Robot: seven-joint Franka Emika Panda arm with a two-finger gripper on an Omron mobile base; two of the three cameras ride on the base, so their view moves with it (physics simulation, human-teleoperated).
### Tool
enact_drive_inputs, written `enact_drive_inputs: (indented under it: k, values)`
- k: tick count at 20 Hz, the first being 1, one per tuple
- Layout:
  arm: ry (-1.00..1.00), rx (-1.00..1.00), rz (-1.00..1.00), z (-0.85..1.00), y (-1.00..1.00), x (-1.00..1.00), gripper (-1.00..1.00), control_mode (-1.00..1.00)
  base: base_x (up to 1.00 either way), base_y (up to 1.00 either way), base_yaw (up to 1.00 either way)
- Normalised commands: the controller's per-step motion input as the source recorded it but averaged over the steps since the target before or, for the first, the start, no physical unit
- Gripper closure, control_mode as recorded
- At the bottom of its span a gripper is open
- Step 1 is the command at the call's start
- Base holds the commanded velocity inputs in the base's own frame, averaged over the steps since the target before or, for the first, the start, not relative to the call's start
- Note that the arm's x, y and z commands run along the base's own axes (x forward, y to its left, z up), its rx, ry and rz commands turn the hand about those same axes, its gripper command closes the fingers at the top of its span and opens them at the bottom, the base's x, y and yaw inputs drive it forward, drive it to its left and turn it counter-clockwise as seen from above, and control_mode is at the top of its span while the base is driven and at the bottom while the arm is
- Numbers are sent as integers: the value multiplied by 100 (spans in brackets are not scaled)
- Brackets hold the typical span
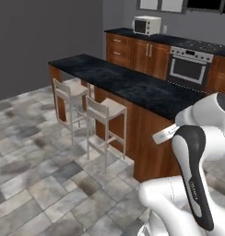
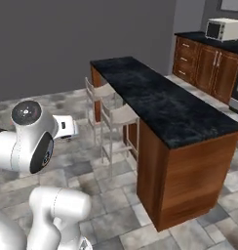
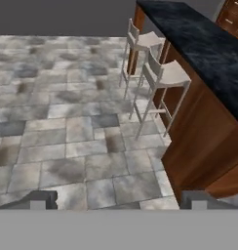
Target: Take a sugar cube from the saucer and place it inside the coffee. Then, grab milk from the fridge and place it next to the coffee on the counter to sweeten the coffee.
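The counter (image 1: pixel 133 85) (image 2: pixel 160 102) is a long island with a black marbled top on brown wood, and its top is bare where I see it. In the hand view it runs down the right side as the counter (image 3: pixel 208 44). My gripper (image 3: pixel 118 201) is open, its two dark fingertips (image 3: pixel 38 200) spread wide with nothing between them. It hangs in the air over the grey tiled floor, left of the island's near end. The sugar cube, saucer, coffee, milk and fridge are out of view.
Two white stools (image 1: pixel 105 108) (image 2: pixel 121 114) (image 3: pixel 169 73) stand along the island's floor side. A back counter holds a white microwave (image 1: pixel 146 25) (image 2: pixel 223 29), with a steel oven (image 1: pixel 190 67) to its right. Open tiled floor (image 1: pixel 36 161) spreads on the left.
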Motion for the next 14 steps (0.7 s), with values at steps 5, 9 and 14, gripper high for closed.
enact_drive_inputs:
  k: [5,9,14]
  values:
    - [0,0,0,0,0,0,-100,100,38,-6,-61]
    - [0,0,0,0,0,0,-100,100,15,-20,-62]
    - [0,0,0,0,0,0,-100,100,21,-12,-61]
